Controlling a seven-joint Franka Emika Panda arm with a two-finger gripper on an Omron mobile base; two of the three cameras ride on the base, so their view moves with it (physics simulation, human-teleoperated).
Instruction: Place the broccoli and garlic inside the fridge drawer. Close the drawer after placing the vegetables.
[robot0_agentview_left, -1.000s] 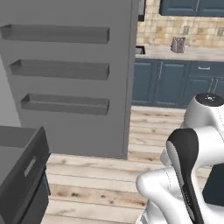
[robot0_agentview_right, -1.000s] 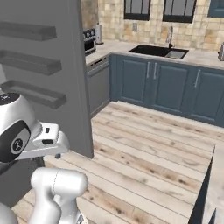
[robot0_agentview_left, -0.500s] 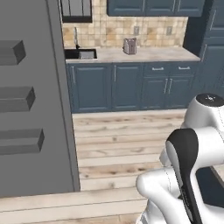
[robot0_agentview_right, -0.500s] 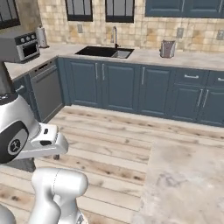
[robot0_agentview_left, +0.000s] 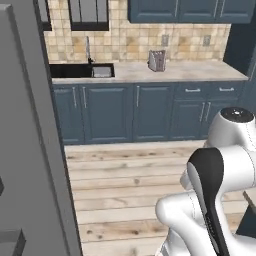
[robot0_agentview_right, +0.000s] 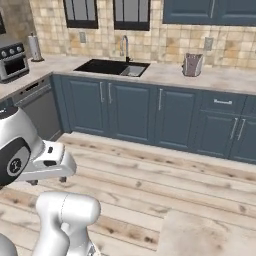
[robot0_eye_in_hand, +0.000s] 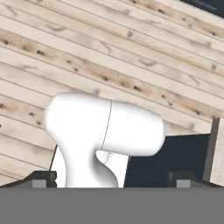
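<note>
- Between the two dark fingertips (robot0_eye_in_hand: 43, 177), low in the hand view: the robot's own white arm and a dark surface, nothing held; gripper (robot0_eye_in_hand: 111, 179) wide apart.
- Beyond the fingers, base views: dark blue cabinets (robot0_agentview_right: 150, 112), sink (robot0_agentview_right: 112, 66), grey fridge door (robot0_agentview_left: 30, 150) at left.
- Broccoli, garlic, drawer: look, heading and place cannot be told.

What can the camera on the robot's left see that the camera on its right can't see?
Only the left base view has the big grey fridge door running down its left side. Only the right base view has the dishwasher, the toaster oven and the paper towel roll on the side counter. Both show the black sink with its tap, the metal container on the counter, the blue cabinets and the wooden floor.
</note>
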